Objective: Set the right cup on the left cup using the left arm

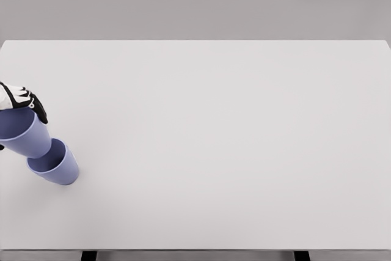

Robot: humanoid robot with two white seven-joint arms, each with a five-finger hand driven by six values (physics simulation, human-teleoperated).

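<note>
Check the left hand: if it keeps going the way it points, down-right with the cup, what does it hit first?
Most likely the other cup. The left hand holds a cup tilted toward it, base apparently at its rim. Depth from one view is uncertain.

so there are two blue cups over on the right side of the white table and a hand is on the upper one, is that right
Not quite: the two blue cups are at the left side of the white table, not the right. The head view shows the upper cup at the left edge with the left hand on it, and the lower cup right beside it.
</note>
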